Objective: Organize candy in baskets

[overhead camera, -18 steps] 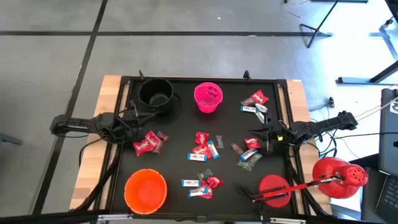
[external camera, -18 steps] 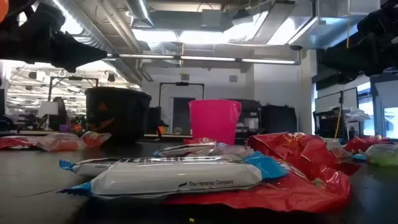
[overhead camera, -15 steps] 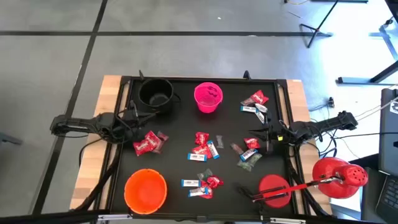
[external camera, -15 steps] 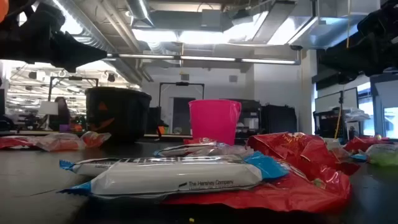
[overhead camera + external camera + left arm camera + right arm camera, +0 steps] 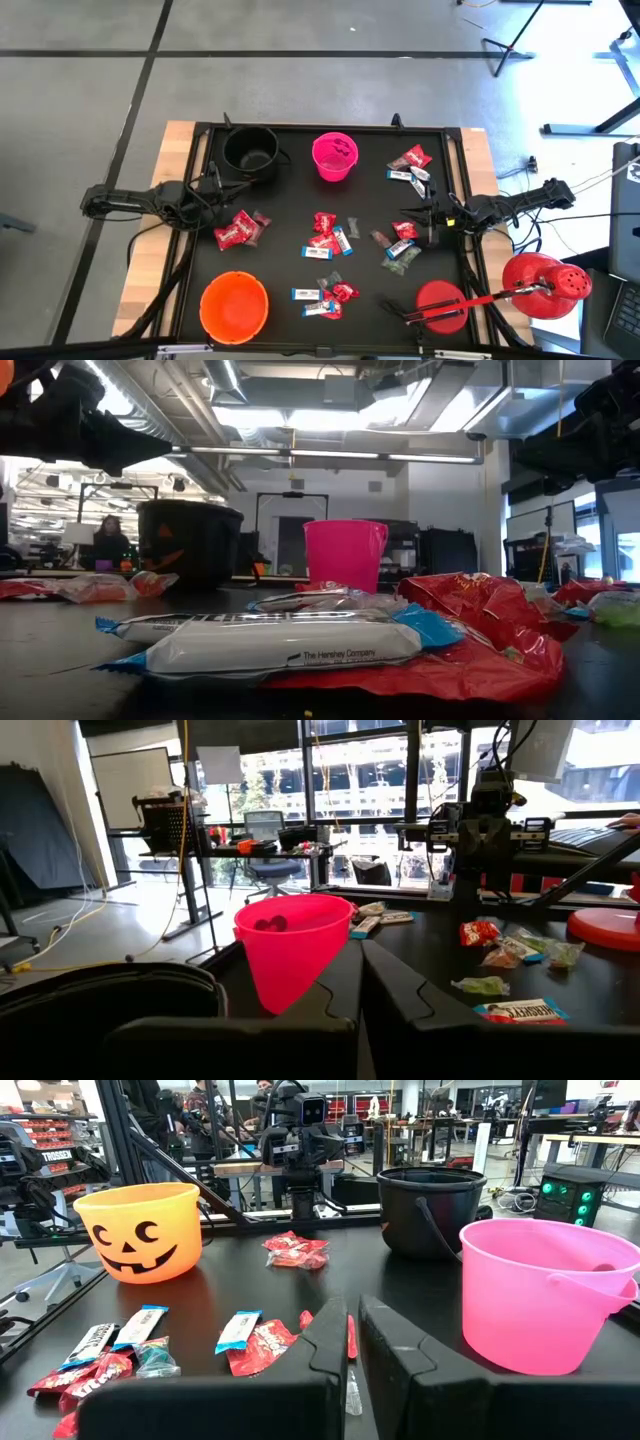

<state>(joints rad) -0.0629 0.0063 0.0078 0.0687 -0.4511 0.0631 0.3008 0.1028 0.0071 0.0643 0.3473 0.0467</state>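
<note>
- Black matte bench (image 5: 290, 262) carries three small round plastic buckets and scattered wrapped sweets.
- Far left stands the black round bucket with a thin handle (image 5: 250, 153); just right of it along the far edge is the pink round bucket (image 5: 335, 157), upright and mouth up, with nothing inside. At the near left corner sits the orange round bucket with a jack-o'-lantern face (image 5: 234, 305).
- Shiny red packets (image 5: 236, 230) lie heaped at the left, between the black and orange buckets, close to the left pincer.
- A middle cluster of red packets and blue-and-white bars (image 5: 328, 237) lies flat; the bars' long axes run roughly left to right, some slanted.
- Near the front, a long white bar with blue ends (image 5: 280, 643) rests on a crumpled red wrapper (image 5: 480, 620), its length running left to right.
- More sweets sit at the far right (image 5: 411, 166), and greenish wrappers (image 5: 400, 255) lie just beside the right pincer.
- Left pincer (image 5: 213, 193) hangs over the left side of the bench, beside the black bucket, tips together and empty.
- Right pincer (image 5: 408, 217) hovers at the right side, pointing toward the middle; its dark fingers (image 5: 330, 1342) stand nearly together with a slim gap, gripping nothing.
- On the near right corner of the bench rests a flat red disc (image 5: 440, 305), and off that corner a red domed object with holes (image 5: 545, 285).
</note>
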